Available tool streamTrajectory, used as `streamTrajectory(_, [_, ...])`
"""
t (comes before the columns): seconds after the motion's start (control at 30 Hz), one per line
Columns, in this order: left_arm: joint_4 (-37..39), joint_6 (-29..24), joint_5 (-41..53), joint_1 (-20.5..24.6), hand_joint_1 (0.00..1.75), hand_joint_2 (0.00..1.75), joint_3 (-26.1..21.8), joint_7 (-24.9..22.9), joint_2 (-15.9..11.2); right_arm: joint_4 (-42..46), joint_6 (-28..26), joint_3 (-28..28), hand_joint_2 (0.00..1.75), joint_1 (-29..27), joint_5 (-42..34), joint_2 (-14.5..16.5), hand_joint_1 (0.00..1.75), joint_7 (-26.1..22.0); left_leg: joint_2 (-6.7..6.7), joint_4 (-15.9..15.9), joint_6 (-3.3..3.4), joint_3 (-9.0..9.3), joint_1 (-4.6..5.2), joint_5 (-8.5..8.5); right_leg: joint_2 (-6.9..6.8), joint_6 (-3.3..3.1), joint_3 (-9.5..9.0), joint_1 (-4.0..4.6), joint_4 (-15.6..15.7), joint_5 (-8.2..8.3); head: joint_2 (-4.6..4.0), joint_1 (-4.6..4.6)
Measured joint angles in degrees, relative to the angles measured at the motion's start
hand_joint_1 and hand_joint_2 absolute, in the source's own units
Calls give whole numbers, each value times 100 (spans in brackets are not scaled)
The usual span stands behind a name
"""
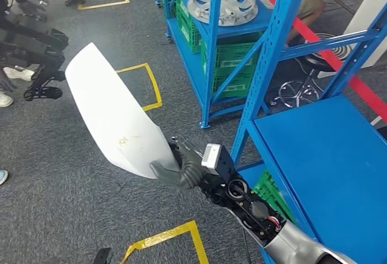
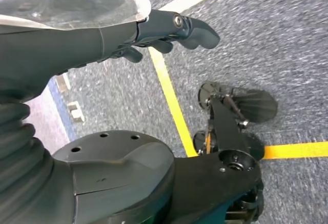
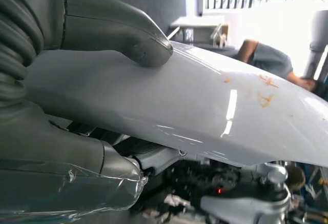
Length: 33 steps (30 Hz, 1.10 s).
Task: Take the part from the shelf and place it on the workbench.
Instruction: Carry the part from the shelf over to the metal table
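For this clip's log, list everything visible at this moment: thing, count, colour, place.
Curved glossy white panel part: one, white with orange marks, held over the carpet.
Blue metal shelving racks: two, right side and behind.
Green plastic crates: several, on the lower rack levels.
Silver round metal parts: a few, upper shelf.
Yellow floor tape: squares on the grey carpet.
Black stool: one, behind the racks.
Seated person: one, background.
Right hand: grips the panel's end.
Left hand: over the carpet.

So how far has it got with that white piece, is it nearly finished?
About halfway, it seems. Done: the white part is off the blue shelf. In hand: the right hand grips the part's narrow end, holding it out over the carpet. Left: setting it on a workbench, which I cannot pick out here. The left hand carries nothing.
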State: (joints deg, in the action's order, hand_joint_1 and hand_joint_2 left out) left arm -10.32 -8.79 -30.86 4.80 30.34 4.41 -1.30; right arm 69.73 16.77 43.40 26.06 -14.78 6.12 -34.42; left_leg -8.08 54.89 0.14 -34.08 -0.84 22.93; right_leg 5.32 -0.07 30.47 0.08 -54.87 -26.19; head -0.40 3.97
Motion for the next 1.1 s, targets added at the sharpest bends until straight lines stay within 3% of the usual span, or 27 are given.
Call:
streamTrajectory(0.07, [0, -14, -45, -28, 0, 175, 0, -9, -35, -49, 63, 32, 175, 42, -15, 48, 175, -48, -84, -23, -71, -22, -27, -23, -135, -22, -48, 2, 89, 33, 1, -10])
streamTrajectory(0.13, [1, -35, -100, -43, 0, 175, 0, -41, -79, -105, 109, 69, 175, 94, -21, 111, 175, -96, 188, 218, -118, -145, -2, 134, -295, -60, -114, -19, 216, 97, 0, -2])
streamTrajectory(0.2, [1, -67, -154, -24, 0, 175, -1, -78, -111, -171, 130, 103, 175, 123, -12, 148, 175, -120, 574, 916, -160, -492, 10, 506, -482, -88, -138, -10, 271, 121, 0, 13])
streamTrajectory(0.27, [0, -84, -182, -12, 0, 175, -2, -100, -133, -233, 129, 126, 175, 113, -3, 154, 175, -120, 708, 1542, -209, -799, -6, 738, -684, -98, -130, 5, 267, 109, 1, 15])
streamTrajectory(0.3, [0, -85, -185, -18, 0, 175, -2, -110, -144, -259, 126, 135, 175, 106, -2, 158, 175, -120, 743, 1569, -229, -800, -17, 702, -778, -95, -127, 5, 263, 98, 1, 15])
streamTrajectory(0.33, [0, -85, -183, -27, 0, 175, -2, -119, -160, -277, 124, 143, 175, 103, -3, 164, 175, -120, 782, 1351, -245, -672, -28, 566, -862, -83, -127, 2, 254, 85, 1, 15])
streamTrajectory(0.4, [0, -85, -178, -30, 0, 175, -2, -145, -196, -303, 122, 157, 175, 104, -13, 187, 175, -127, 978, 527, -258, -207, -34, 234, -1001, -35, -123, 8, 206, 37, 1, 16])
streamTrajectory(0.47, [0, -95, -186, -14, 0, 175, -2, -202, -238, -336, 137, 170, 175, 108, -21, 213, 175, -172, 1113, 19, -203, 63, -16, 89, -1106, 26, -118, 35, 143, -23, 0, 3])
streamTrajectory(0.57, [0, -143, -217, -22, 0, 175, -2, -373, -317, -416, 173, 196, 175, 108, -21, 283, 175, -296, 979, -25, -79, 67, 0, 90, -1211, 105, -141, 38, 104, -85, 0, -12])
streamTrajectory(0.63, [0, -186, -251, -28, 0, 175, -2, -481, -365, -464, 185, 215, 175, 109, -20, 337, 175, -356, 873, -39, -15, 76, -16, 78, -1011, 159, -58, 4, -141, -273, 1, -13])
streamTrajectory(0.7, [0, -219, -285, -20, 0, 175, -2, -536, -403, -509, 199, 233, 175, 102, -9, 359, 175, -385, 754, -45, 30, 80, -20, 71, -695, 188, 279, -22, -905, -668, 1, -14])
streamTrajectory(0.73, [0, -228, -297, -15, 0, 175, -2, -543, -419, -535, 205, 239, 175, 95, -3, 361, 175, -390, 682, -44, 43, 79, -14, 70, -614, 191, 492, -25, -1350, -841, 1, -15])
streamTrajectory(0.77, [0, -234, -307, -12, 0, 175, -2, -536, -427, -564, 211, 247, 175, 88, 3, 361, 175, -390, 599, -44, 49, 79, -5, 69, -574, 187, 658, -25, -1673, -928, 0, -15])
streamTrajectory(0.8, [0, -240, -314, -12, 0, 175, -2, -522, -433, -591, 214, 251, 175, 85, 5, 361, 175, -389, 515, -42, 51, 81, 3, 68, -555, 174, 725, -24, -1771, -896, 0, -15])
streamTrajectory(0.83, [0, -241, -322, -14, 0, 175, -2, -498, -436, -613, 216, 253, 175, 88, 8, 364, 175, -386, 426, -39, 52, 84, 8, 67, -533, 150, 664, -21, -1598, -740, -1, -15])
streamTrajectory(0.87, [0, -240, -328, -16, 0, 175, -2, -468, -438, -629, 221, 255, 175, 96, 12, 368, 175, -383, 340, -37, 50, 89, 9, 66, -471, 117, 507, -17, -1227, -513, -1, -15])
streamTrajectory(0.93, [0, -223, -335, -14, 0, 175, -2, -406, -436, -647, 229, 256, 175, 123, 17, 379, 175, -377, 177, -27, 32, 84, 6, 56, -210, 50, 131, -14, -369, -131, -1, -15])
streamTrajectory(1.0, [0, -198, -335, -14, 0, 175, -2, -347, -432, -662, 239, 260, 175, 150, 18, 391, 175, -365, 42, -25, -15, 51, -12, 33, -58, 23, -37, -5, 11, -33, 0, -15])
streamTrajectory(1.07, [0, -178, -328, -40, 0, 175, -2, -299, -434, -672, 249, 268, 175, 169, 17, 415, 175, -344, -76, -45, -85, 19, -32, 4, -171, -1, -71, -12, 75, -12, 0, -17])
streamTrajectory(1.1, [0, -166, -319, -58, 0, 175, -2, -283, -432, -673, 254, 272, 175, 179, 17, 432, 175, -333, -16, -11, -111, -8, -23, 30, -245, -27, -94, -25, 123, 14, 0, -18])
